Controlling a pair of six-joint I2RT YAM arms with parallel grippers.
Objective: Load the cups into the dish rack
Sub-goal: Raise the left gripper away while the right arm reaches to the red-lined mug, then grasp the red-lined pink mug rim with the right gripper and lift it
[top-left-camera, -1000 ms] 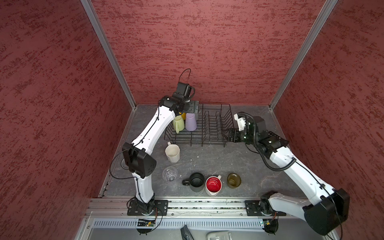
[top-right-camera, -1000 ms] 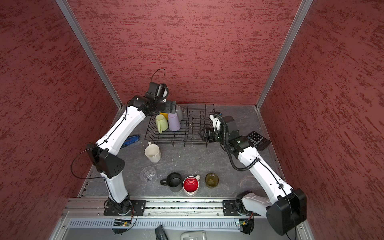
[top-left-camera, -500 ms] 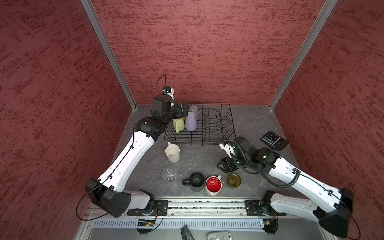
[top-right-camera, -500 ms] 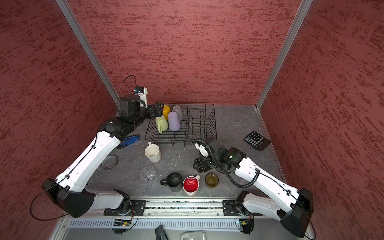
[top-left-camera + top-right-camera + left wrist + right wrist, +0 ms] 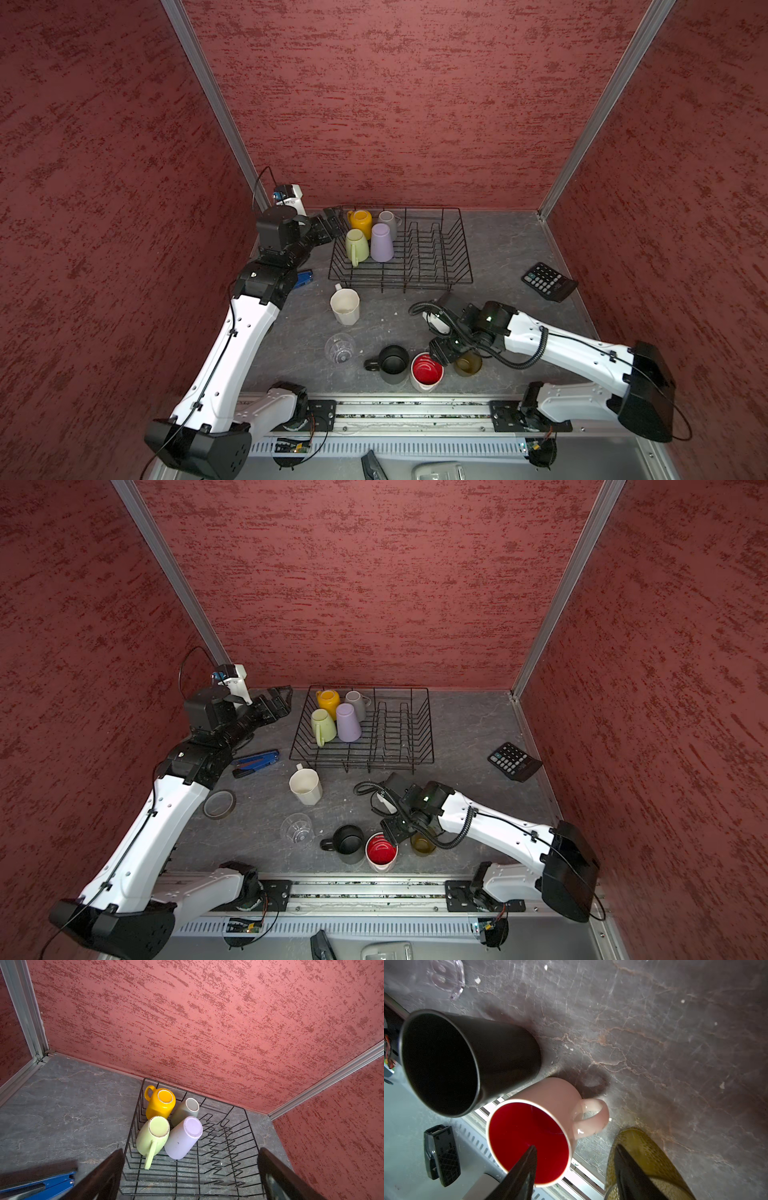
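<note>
Cups [image 5: 381, 248] fill 1 end of the dish rack [image 5: 436, 257]: the yellow mug [image 5: 360, 224], grey mug [image 5: 388, 222], pale green mug [image 5: 357, 245] and lilac tumbler [image 5: 348, 723] stand upside down there. 5 more wait on the table [image 5: 498, 249]: the white mug [image 5: 345, 306], clear glass [image 5: 340, 348], black mug [image 5: 392, 364], red-inside mug [image 5: 427, 372] and olive glass [image 5: 468, 365].

The right tool [image 5: 575, 1147] hangs over the near row, jaws partly apart and holding nothing. In the right wrist view 1 finger [image 5: 525, 1167] lies over the red interior and the other over the olive glass, so the mug's wall beside its handle sits in the gap. I judge the step to be a pinch on that wall. Doing it well means lowering straight, keeping the outer finger clear of the olive glass and the handle, and closing firmly before lifting. The left tool [image 5: 279, 700] is wide open and empty, just beside the rack's far corner.

How deep the fingers reach below the rim I cannot tell. The right tool hides part of the olive glass in both top views. The clear glass is faint and cut off in the right wrist view.
</note>
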